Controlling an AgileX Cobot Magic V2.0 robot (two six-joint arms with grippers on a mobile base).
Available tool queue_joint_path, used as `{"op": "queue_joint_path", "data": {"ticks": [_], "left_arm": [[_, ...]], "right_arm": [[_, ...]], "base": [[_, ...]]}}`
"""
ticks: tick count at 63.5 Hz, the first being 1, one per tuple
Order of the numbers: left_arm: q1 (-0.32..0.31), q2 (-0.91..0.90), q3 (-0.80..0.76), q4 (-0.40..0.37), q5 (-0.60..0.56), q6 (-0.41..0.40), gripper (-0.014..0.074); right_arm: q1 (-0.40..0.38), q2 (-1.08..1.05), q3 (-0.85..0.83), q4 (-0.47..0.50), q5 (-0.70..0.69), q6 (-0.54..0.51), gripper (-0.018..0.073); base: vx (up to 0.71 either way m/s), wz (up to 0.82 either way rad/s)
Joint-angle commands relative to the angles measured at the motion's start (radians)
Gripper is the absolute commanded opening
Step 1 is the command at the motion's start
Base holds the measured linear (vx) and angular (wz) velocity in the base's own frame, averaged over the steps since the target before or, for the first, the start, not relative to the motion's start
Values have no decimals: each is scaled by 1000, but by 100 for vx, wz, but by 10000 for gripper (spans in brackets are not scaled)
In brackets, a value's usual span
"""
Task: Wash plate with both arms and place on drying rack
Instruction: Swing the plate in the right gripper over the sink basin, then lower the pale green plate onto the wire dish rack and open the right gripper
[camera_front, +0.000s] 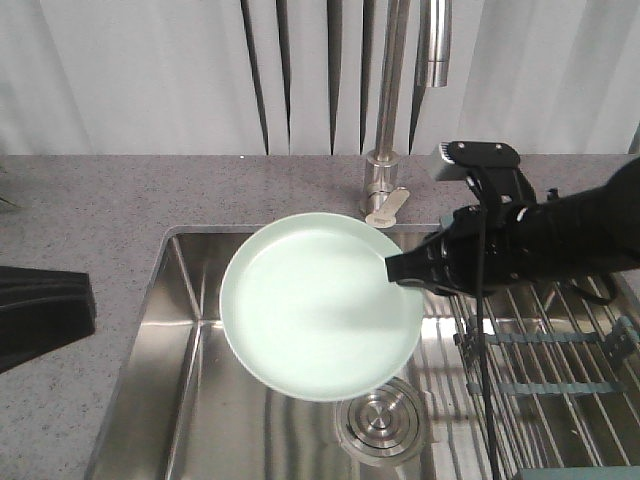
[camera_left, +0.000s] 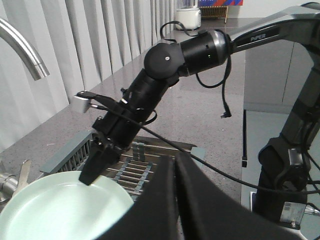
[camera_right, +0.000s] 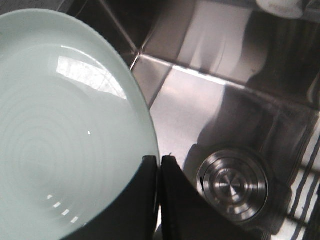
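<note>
The pale mint-green plate hangs tilted over the steel sink, its face towards the front camera. My right gripper comes in from the right and is shut on the plate's right rim. In the right wrist view its two fingers pinch the plate at its edge. My left gripper is shut with nothing between its fingers, off to the left of the sink and apart from the plate. The drying rack lies across the sink's right side, below the right arm.
A tall chrome faucet rises behind the sink, and its spout hangs above the plate's far right. The round steel drain sits in the basin under the plate's lower edge. Grey speckled counter surrounds the sink. White curtains hang behind.
</note>
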Motion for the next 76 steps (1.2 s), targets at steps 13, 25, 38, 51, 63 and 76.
{"op": "queue_joint_path", "data": {"ticks": [13, 25, 38, 51, 63, 76], "left_arm": [[1, 3, -25, 4, 31, 1, -6], [1, 3, -25, 4, 31, 1, -6], [1, 3, -25, 4, 31, 1, -6], [1, 3, -25, 4, 31, 1, -6], [1, 3, -25, 4, 31, 1, -6], [1, 3, -25, 4, 33, 1, -6]], "right_arm": [[-105, 78, -200, -35, -59, 14, -1], [-215, 26, -196, -89, 120, 12, -1], [-182, -73, -180, -178, 288, 66, -1], [49, -103, -99, -160, 150, 164, -1], [137, -11, -103, -182, -116, 246, -1], [-75, 15, -103, -189, -95, 229, -1]], "base": [[0, 0], [0, 0], [0, 0], [0, 0], [0, 0], [0, 0]]}}
